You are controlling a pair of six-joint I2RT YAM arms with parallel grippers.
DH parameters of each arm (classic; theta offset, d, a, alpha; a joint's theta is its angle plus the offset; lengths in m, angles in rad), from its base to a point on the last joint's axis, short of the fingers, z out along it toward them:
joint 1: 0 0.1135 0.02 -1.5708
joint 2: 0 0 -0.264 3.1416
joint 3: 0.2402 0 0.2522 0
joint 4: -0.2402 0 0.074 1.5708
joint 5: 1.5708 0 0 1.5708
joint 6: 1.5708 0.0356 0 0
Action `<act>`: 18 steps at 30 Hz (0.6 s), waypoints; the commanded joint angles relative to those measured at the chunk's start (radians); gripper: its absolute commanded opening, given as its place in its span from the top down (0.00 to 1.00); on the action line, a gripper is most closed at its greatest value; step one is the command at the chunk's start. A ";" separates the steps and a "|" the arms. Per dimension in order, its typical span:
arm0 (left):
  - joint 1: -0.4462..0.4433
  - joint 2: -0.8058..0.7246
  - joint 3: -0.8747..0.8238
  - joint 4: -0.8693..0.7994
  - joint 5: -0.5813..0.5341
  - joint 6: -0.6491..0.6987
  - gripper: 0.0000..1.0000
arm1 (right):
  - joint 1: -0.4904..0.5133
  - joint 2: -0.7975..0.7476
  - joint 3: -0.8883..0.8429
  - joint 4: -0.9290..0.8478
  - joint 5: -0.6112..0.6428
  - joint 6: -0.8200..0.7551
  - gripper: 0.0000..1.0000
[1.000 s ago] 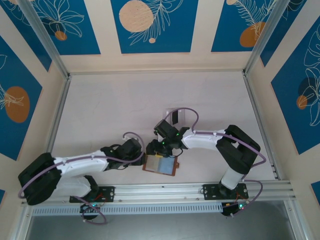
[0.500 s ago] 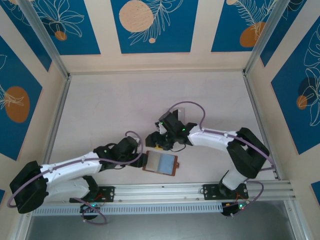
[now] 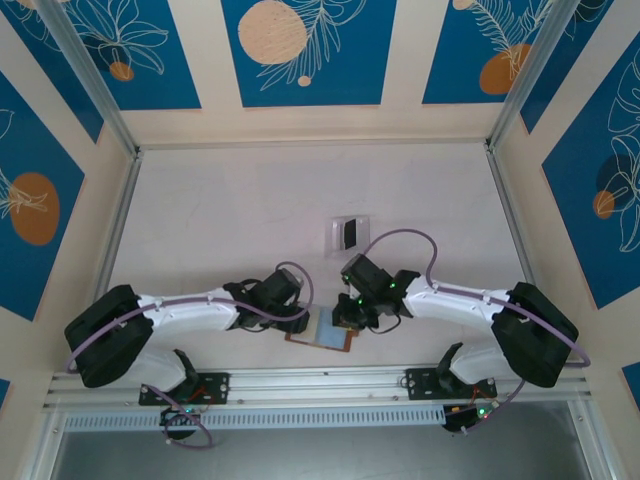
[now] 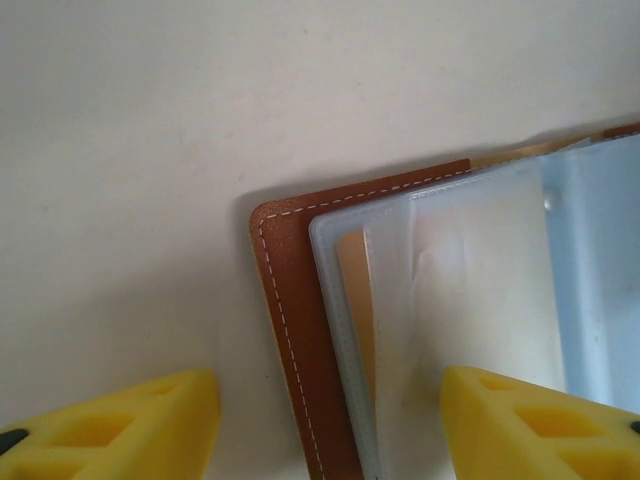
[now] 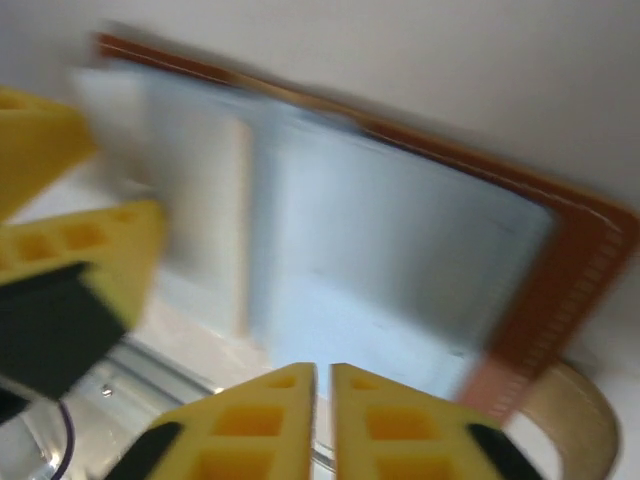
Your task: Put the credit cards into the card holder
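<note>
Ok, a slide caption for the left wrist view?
Open left gripper straddles a corner of the open brown wallet, pale blue pockets showing.

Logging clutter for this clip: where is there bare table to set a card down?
Bare table beyond the clear stand to the far wall, and wide strips either side toward the rails. Crowded at the near middle, where left hand and right hand meet over the card holder.

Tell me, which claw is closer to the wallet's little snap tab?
The right claw. It is shut, just beside the tab end of the wallet. The left claw is open, straddling the wallet's opposite edge.
</note>
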 commanded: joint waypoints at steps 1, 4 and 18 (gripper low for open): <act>-0.021 0.018 -0.008 0.038 -0.003 0.004 0.40 | -0.008 0.011 -0.048 -0.047 0.056 0.055 0.89; -0.025 0.021 -0.022 0.054 -0.009 -0.007 0.40 | -0.052 0.055 -0.054 -0.020 0.073 0.042 0.90; -0.027 0.045 -0.046 0.063 -0.055 -0.087 0.44 | -0.124 0.083 0.059 -0.073 0.195 -0.068 0.86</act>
